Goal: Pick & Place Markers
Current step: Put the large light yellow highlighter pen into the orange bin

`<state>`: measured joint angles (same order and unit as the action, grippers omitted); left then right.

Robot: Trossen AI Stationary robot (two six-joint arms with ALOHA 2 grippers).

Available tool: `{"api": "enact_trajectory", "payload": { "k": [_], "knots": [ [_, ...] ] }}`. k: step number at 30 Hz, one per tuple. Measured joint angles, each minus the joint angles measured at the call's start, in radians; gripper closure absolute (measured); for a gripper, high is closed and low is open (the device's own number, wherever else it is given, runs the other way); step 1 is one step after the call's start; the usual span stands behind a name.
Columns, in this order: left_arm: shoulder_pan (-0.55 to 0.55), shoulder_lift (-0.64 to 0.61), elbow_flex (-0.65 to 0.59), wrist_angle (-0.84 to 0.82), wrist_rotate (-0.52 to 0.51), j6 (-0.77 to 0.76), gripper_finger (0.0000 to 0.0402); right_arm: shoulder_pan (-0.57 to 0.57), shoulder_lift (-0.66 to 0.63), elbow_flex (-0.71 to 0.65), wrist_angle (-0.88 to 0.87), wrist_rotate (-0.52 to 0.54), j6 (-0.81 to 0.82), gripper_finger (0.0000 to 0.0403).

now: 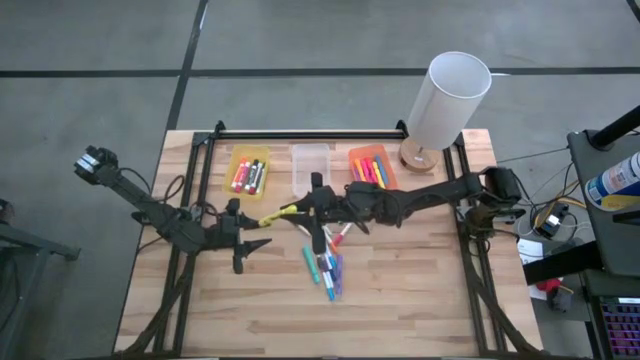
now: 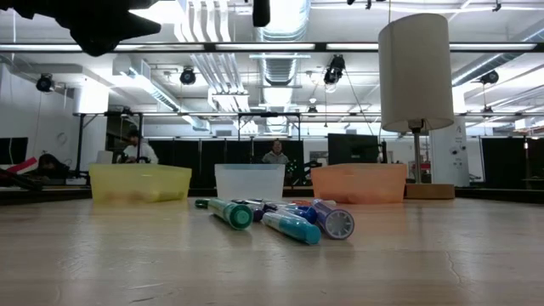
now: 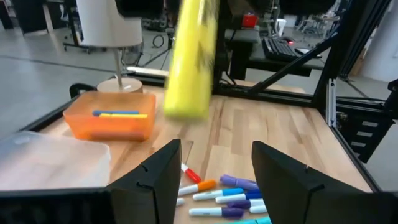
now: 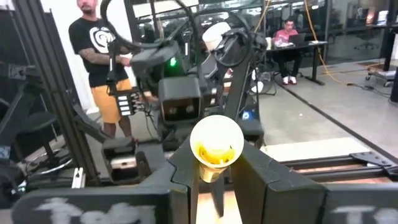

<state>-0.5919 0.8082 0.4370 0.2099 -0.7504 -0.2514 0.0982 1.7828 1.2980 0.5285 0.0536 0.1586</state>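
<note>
Your right gripper [image 1: 300, 210] reaches in from the table's right side, stretched across the middle just in front of the clear bin [image 1: 311, 157], and its fingers are closed on a yellow marker [image 1: 277, 214] held off the table — in the right wrist view you look straight down the marker's end [image 4: 216, 144] between the pads. Your left gripper [image 1: 252, 243] comes in from the left edge with the arm bent low and sits just beside the right one, slightly nearer the front; its jaws stand wide apart and hold nothing, with the yellow marker [image 3: 190, 59] hanging ahead of them. The loose markers [image 1: 328, 268] lie in a cluster mid-table — others rest in the yellow bin [image 1: 248, 171] and orange bin [image 1: 371, 166].
</note>
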Motion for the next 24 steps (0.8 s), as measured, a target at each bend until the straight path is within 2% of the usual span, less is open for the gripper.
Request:
{"api": "enact_trajectory", "payload": {
  "k": [5,8,12,24],
  "knots": [
    [0.0,0.01,-0.002,-0.042,0.001,-0.078,0.0211,-0.012,-0.026,0.0,-0.041,0.008,0.039,0.0339],
    [0.0,0.022,-0.012,-0.043,0.001,-0.103,0.0211,-0.017,-0.056,0.0,-0.107,0.056,0.063,0.0339],
    [-0.002,0.034,-0.026,-0.041,0.001,-0.142,0.0211,-0.025,-0.117,0.0,-0.245,0.124,0.106,0.0339],
    [-0.038,0.036,-0.028,0.022,0.002,-0.122,0.0211,-0.034,-0.305,0.0,-0.64,0.32,0.263,0.0339]
  ]
}}
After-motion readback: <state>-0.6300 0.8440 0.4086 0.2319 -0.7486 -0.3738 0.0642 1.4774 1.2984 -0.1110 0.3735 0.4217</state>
